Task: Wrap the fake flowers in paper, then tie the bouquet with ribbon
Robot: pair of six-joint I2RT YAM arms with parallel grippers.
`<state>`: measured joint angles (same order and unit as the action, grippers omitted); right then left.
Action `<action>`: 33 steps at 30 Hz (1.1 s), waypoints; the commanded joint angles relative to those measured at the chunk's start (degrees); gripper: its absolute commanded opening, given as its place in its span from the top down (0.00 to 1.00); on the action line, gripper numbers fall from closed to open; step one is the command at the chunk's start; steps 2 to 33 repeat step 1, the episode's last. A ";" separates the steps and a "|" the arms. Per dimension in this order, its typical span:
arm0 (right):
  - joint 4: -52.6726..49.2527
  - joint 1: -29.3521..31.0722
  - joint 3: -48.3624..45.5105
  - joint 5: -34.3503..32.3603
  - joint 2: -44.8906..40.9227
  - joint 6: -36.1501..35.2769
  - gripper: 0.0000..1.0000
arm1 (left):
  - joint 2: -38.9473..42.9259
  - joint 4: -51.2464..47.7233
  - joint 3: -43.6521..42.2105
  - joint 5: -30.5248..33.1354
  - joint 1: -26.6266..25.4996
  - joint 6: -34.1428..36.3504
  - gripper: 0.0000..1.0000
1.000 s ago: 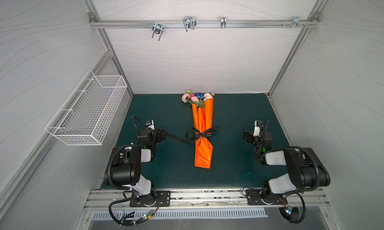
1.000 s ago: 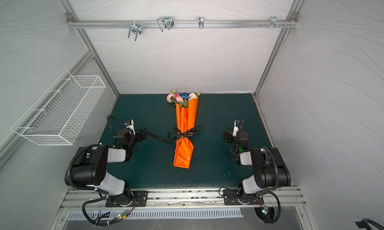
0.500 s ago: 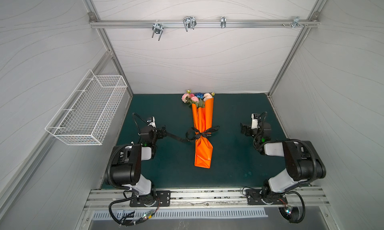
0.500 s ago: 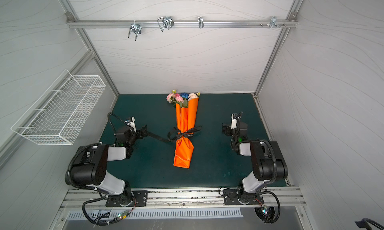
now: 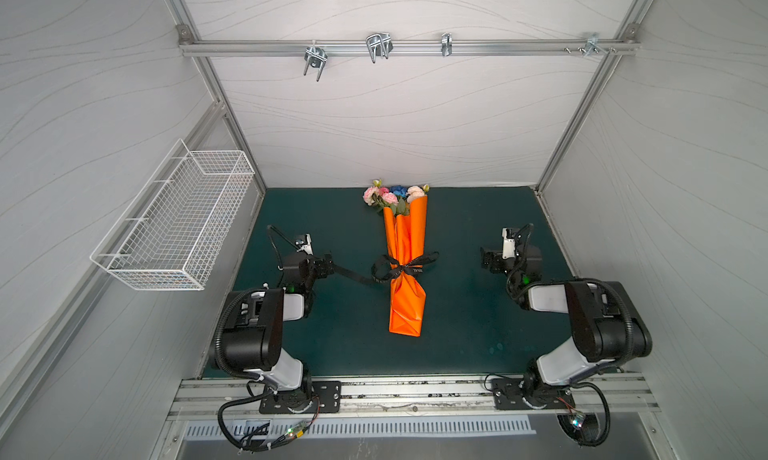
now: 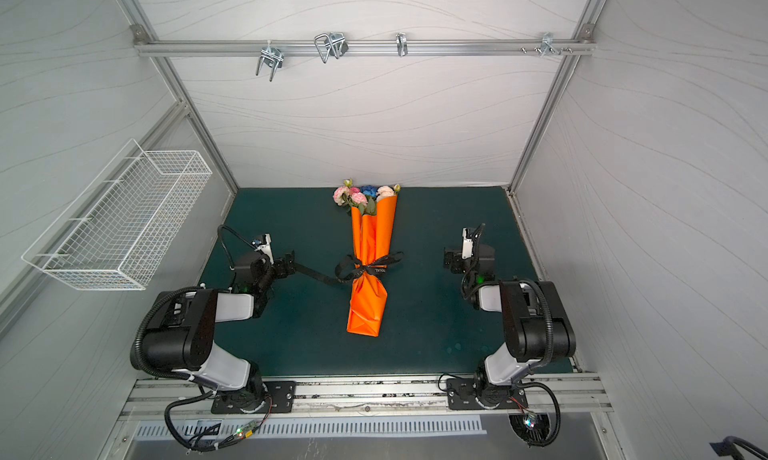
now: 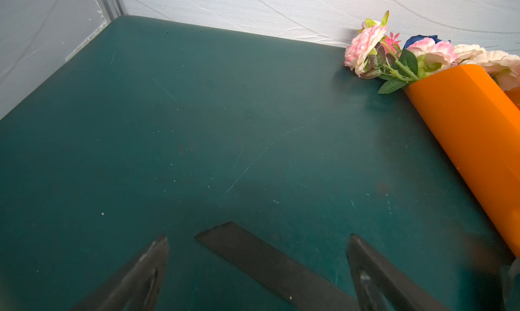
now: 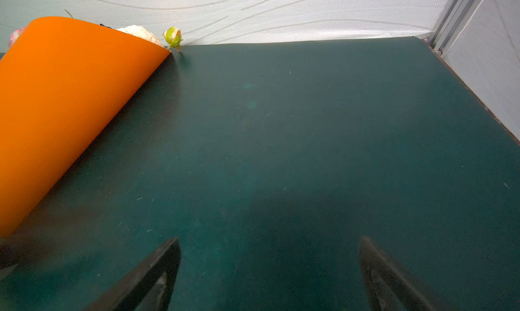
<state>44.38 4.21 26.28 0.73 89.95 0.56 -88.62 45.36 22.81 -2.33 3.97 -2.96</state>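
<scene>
The bouquet of fake flowers (image 5: 395, 194) is seen lying along the middle of the green surface (image 5: 457, 312), blossoms toward the back wall, rolled in an orange paper wrap (image 5: 405, 237). A black ribbon (image 5: 401, 266) is knotted in a bow around the wrap's waist, so the tying itself is judged done, or all but done.

The left end effector (image 5: 328, 265) is released, its jaws spread. One long loose end of the ribbon lies on the surface between them, ungripped in the left wrist view. The right end effector (image 5: 484, 262) is likewise spread and empty, well apart from the wrap.

What is called for next, it is judged, is a clean withdrawal of the left arm, so that the loose end is not snagged and the bow not pulled undone.

Counted: one bouquet, one wrap, one ribbon with one bow, two end effectors, one white wire basket (image 5: 174, 229) on the left wall.
</scene>
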 commanded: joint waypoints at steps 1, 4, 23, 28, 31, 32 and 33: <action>-0.70 0.19 0.00 0.34 0.07 -1.00 0.01 | -0.24 1.67 1.76 0.38 -0.27 1.03 0.01; -0.70 0.19 0.00 0.34 0.07 -1.00 0.01 | -0.24 1.67 1.76 0.38 -0.27 1.03 0.01; -0.70 0.19 0.00 0.34 0.07 -1.00 0.01 | -0.24 1.67 1.76 0.38 -0.27 1.03 0.01; -0.70 0.19 0.00 0.34 0.07 -1.00 0.01 | -0.24 1.67 1.76 0.38 -0.27 1.03 0.01; -0.70 0.19 0.00 0.34 0.07 -1.00 0.01 | -0.24 1.67 1.76 0.38 -0.27 1.03 0.01; -0.70 0.19 0.00 0.34 0.07 -1.00 0.01 | -0.24 1.67 1.76 0.38 -0.27 1.03 0.01; -0.70 0.19 0.00 0.34 0.07 -1.00 0.01 | -0.24 1.67 1.76 0.38 -0.27 1.03 0.01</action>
